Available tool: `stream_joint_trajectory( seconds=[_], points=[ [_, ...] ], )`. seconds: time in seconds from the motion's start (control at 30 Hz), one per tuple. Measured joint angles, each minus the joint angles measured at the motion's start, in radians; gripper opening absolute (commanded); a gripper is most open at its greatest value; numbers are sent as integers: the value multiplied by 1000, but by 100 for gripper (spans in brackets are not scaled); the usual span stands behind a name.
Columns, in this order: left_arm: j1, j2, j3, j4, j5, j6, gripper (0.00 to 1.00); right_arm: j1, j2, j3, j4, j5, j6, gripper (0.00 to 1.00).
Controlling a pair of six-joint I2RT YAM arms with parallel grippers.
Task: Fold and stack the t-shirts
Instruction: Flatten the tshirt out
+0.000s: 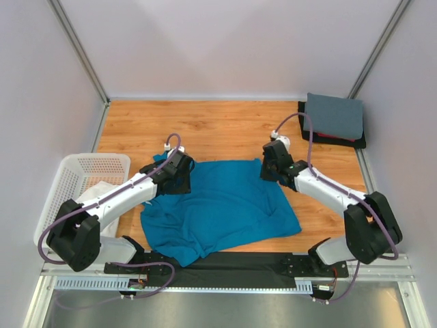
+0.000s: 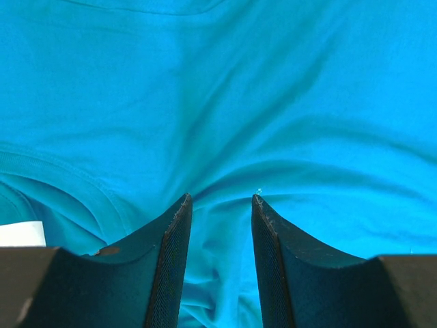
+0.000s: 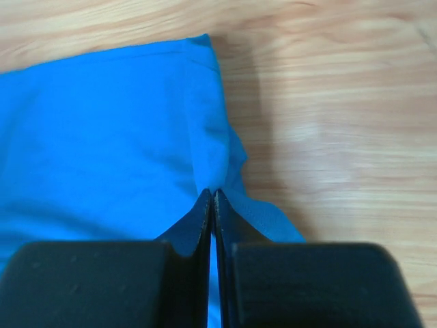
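Note:
The teal-blue t-shirt (image 1: 225,212) lies spread and rumpled on the wooden table (image 1: 218,130). My left gripper (image 1: 177,176) is at its far left corner. In the left wrist view it (image 2: 222,198) is open, just above the shirt (image 2: 218,102), with bunched cloth between the fingers. My right gripper (image 1: 268,171) is at the shirt's far right corner. In the right wrist view it (image 3: 213,193) is shut on the shirt's edge (image 3: 102,137). A folded slate-grey t-shirt (image 1: 334,115) tops a stack at the far right, with red (image 1: 326,139) and dark cloth under it.
A white mesh laundry basket (image 1: 82,164) stands at the left edge with white cloth (image 1: 92,195) in it. Metal frame posts and white walls enclose the table. A black strip (image 1: 225,261) runs along the near edge between the arm bases.

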Motion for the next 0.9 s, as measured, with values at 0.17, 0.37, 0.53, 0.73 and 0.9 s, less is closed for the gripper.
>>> stream_joint_trajectory(
  seconds=[0.17, 0.37, 0.53, 0.73, 0.9],
  points=[
    [0, 0, -5, 0, 0, 1, 47, 194, -61, -58, 63, 61, -76, 0],
    [0, -3, -30, 3, 0, 1, 47, 354, -30, -127, 46, 72, -115, 25],
    [0, -5, -36, 2, -1, 1, 47, 403, -69, -149, 5, 67, -124, 58],
    [0, -22, -36, 3, -5, 5, 47, 349, -203, -120, -56, 69, -122, 61],
    [0, -24, -36, 3, -7, 7, 47, 253, -214, -67, -66, 55, -108, 56]
  ],
)
